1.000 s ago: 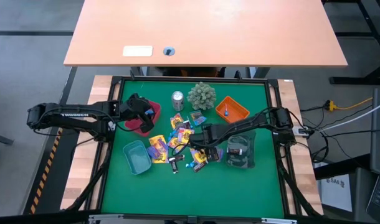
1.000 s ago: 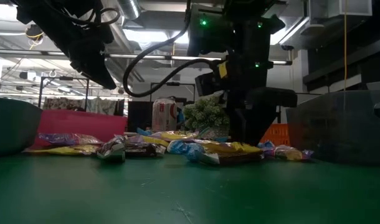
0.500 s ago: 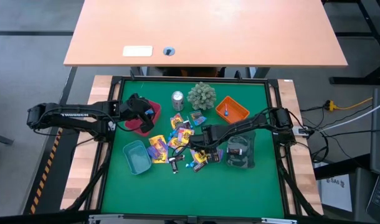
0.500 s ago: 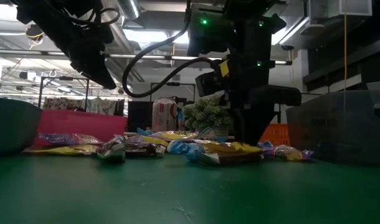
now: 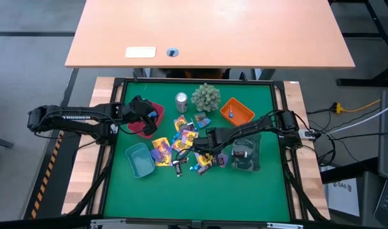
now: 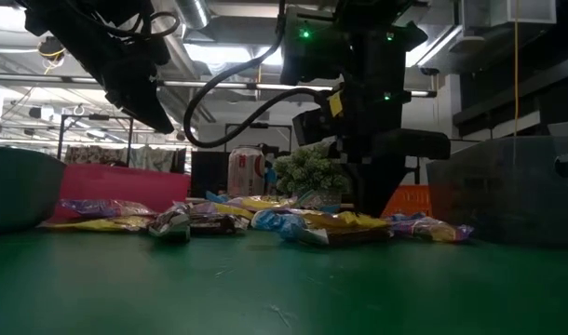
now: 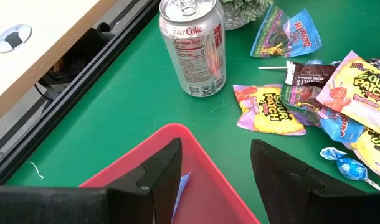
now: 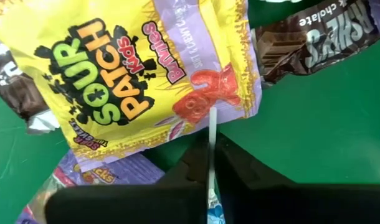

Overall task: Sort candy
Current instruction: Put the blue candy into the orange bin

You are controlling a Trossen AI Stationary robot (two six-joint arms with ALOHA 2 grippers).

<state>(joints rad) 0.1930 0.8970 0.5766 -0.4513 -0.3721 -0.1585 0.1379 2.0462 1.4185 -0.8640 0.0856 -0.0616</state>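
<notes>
The right gripper [image 5: 201,154] is reaching down into the candy [image 5: 184,147] in the middle of the green mat [image 5: 200,194], its fingers [image 8: 240,168] pressed together on a thin white stick [image 8: 211,146]. In the right wrist view the stick is running up between the two fingers and ending at the lower edge of a yellow packet [image 8: 128,74]. A blue wrapper is showing at the stick's lower end, so the piece is looking like a lollipop, though most of it is hidden. A brown bar [image 8: 314,38] is lying just beside the packet, and a purple packet [image 8: 109,174] is lying under it.

The left gripper [image 5: 145,116] is hovering over the red tray [image 5: 157,109] at the mat's left, its fingers [image 7: 162,180] standing wide apart and gripping nothing. A blue-wrapped piece [image 7: 182,185] is lying in the tray between them.

The candy is lying as a loose heap between the two arms: yellow and purple packets, brown bars and small blue pieces, some overlapping. A silver can [image 7: 192,46] is standing upright near the tray, apart from the heap. A spiky green ball [image 5: 205,97] is sitting beside the can. An orange tray [image 5: 243,113] is lying at the back right, a teal tray [image 5: 138,160] at the front left, and a clear bin [image 5: 248,156] just right of the heap.
</notes>
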